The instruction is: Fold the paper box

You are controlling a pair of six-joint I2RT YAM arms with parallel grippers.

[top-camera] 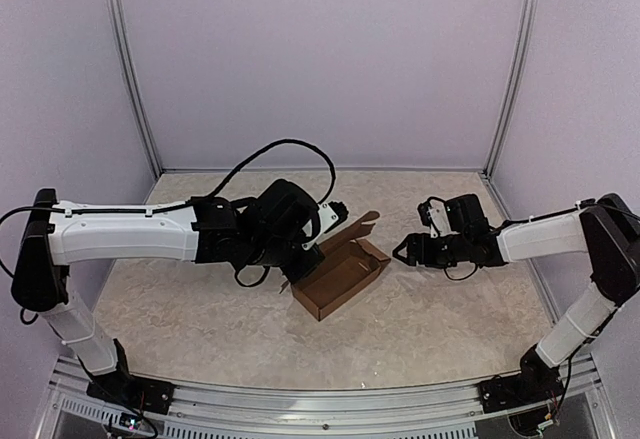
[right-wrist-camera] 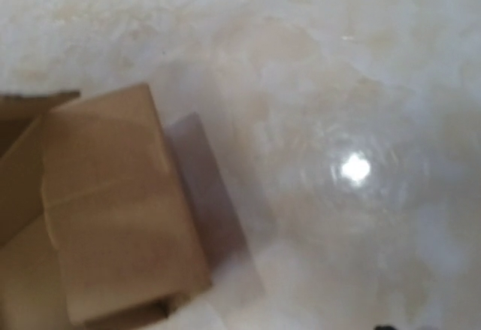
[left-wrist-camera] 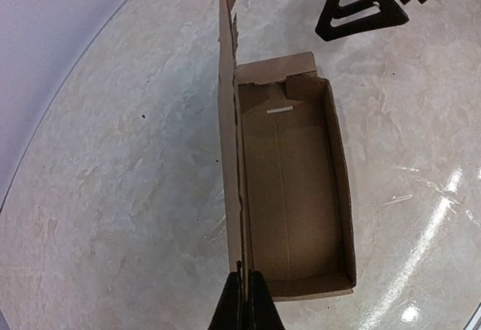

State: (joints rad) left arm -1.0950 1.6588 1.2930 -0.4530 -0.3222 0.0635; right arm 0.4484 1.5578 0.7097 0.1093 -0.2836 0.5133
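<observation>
The paper box [top-camera: 340, 277] lies in the middle of the table as an open brown cardboard tray, its lid flap [top-camera: 360, 225] standing up along one long side. In the left wrist view the paper box [left-wrist-camera: 289, 187] shows its bare inside, and the lid flap [left-wrist-camera: 228, 14] rises on its left. My left gripper [left-wrist-camera: 246, 279] is shut on the raised lid flap near its near end. The right gripper [top-camera: 403, 252] hangs open just right of the box, apart from it. The right wrist view shows a blurred box corner [right-wrist-camera: 113, 210].
The marbled tabletop [top-camera: 450, 329] is ringed by pale walls with metal corner posts [top-camera: 515, 69]. A black cable [top-camera: 290, 149] loops above the left arm. The open right gripper [left-wrist-camera: 353, 10] shows beyond the box's far end in the left wrist view.
</observation>
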